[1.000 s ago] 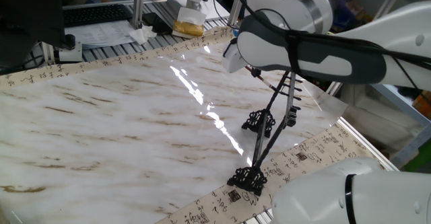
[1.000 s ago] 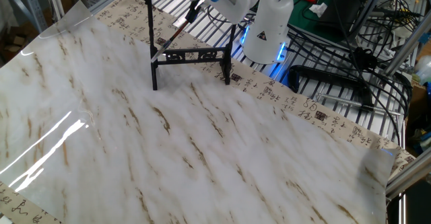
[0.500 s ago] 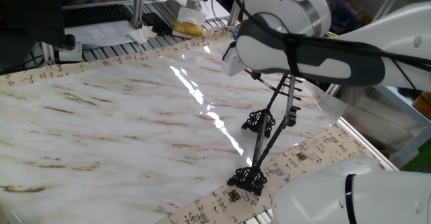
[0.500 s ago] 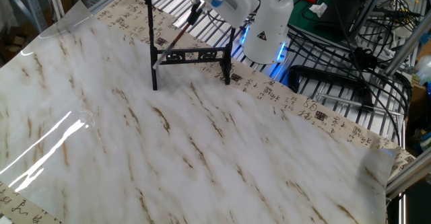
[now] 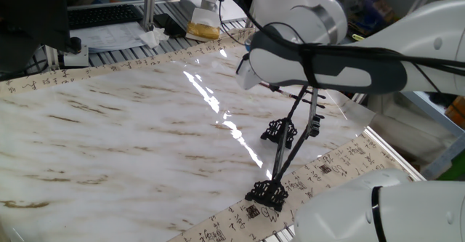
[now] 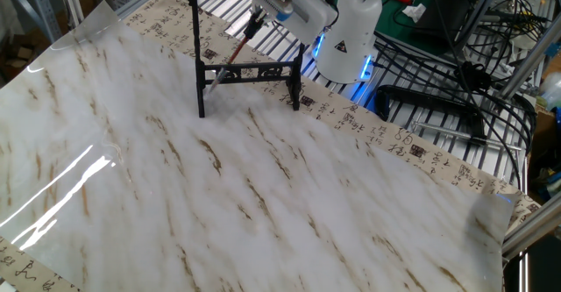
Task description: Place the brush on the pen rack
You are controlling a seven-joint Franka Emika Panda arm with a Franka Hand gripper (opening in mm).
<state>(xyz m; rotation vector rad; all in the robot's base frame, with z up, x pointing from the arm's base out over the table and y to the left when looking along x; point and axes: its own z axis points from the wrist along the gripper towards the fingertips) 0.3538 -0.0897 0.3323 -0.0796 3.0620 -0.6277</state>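
Note:
The pen rack (image 6: 254,71), a black frame with thin posts and a lower crossbar, stands at the far edge of the marble sheet. Its scrolled feet (image 5: 267,192) show in one fixed view. In the other fixed view my gripper (image 6: 260,13) hangs over the rack, shut on the upper end of the brush (image 6: 232,53). The reddish-brown brush slants down-left, and its tip is near the left post and the crossbar. In one fixed view my arm hides the gripper, and only a short piece of the brush (image 5: 288,91) shows beside the rack's top.
The white robot base (image 6: 346,38) with a blue light stands right behind the rack. Black cables (image 6: 456,55) lie to its right. A keyboard (image 5: 102,15) and a yellowish pad (image 5: 203,27) sit beyond the sheet's far edge.
The gripper and the brush have shifted slightly down and sideways over the rack. The brush tip is now lower, below the crossbar. The rack has not moved.

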